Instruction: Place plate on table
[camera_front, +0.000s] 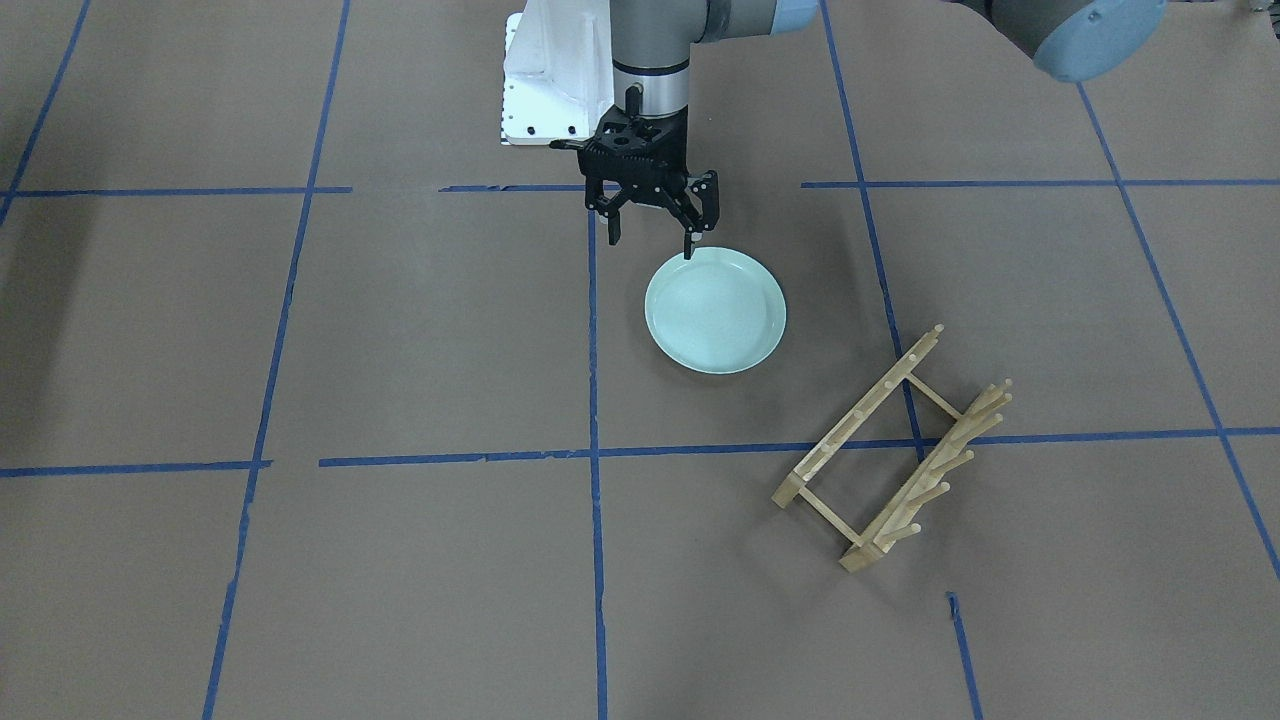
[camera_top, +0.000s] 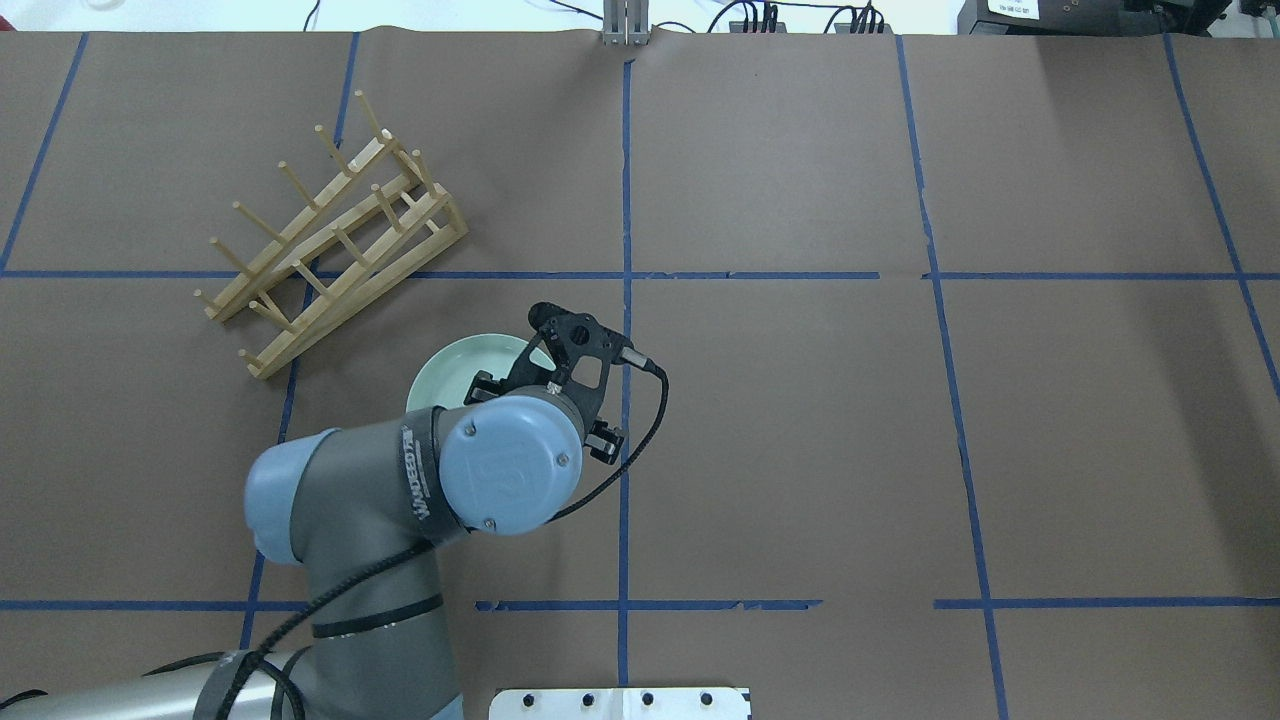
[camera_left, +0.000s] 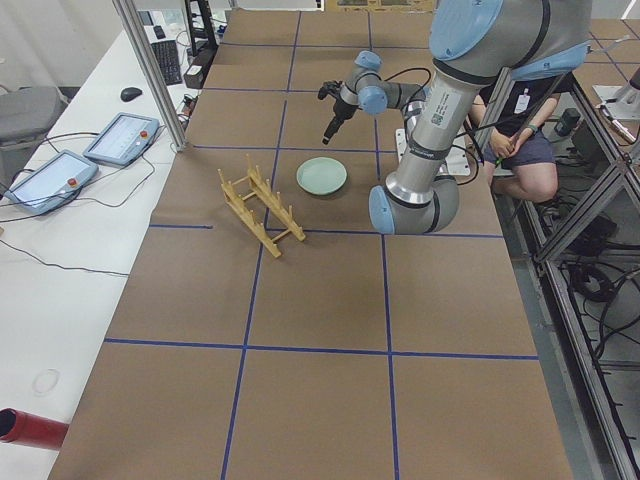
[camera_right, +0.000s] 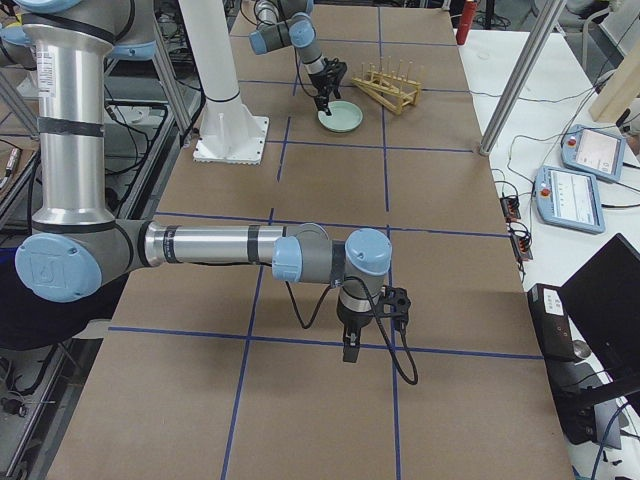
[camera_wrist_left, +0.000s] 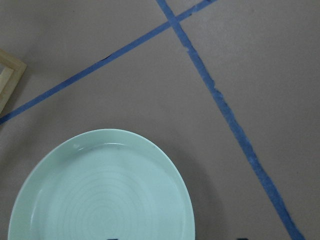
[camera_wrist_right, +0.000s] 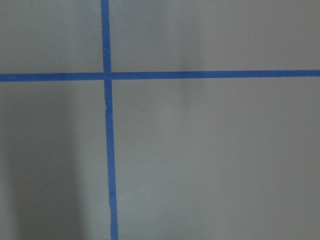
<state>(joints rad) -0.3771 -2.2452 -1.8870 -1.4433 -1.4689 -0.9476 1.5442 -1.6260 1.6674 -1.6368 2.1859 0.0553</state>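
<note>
Plate (camera_front: 715, 312) is lying flat on the table (camera_front: 420, 330), near the rack (camera_front: 850, 423). The left gripper (camera_front: 650, 238) is hovering at its rim with jaws spread, so the placement looks done. Overhead: the arm is covering part of the plate. Right side view: the right gripper (camera_right: 347, 350) is hanging well apart from the plate; can't tell its jaws.

Front-facing view: set across the table (camera_front: 400, 330), facing the robot, steep downward angle; white base (camera_front: 545, 90) at top edge. Overhead view: behind the robot, looking forward and down; base at bottom edge. Both cover the plate (camera_front: 715, 312) and wooden rack (camera_front: 895, 450), mirrored side to side. Left-end and right-end views: high and distant, looking along the table from opposite ends; each takes in plate and rack. Left wrist view: close, looking down on plate and tape lines (camera_wrist_left: 225, 110). Right wrist view: close, looking down on a tape crossing (camera_wrist_right: 106, 76)
</note>
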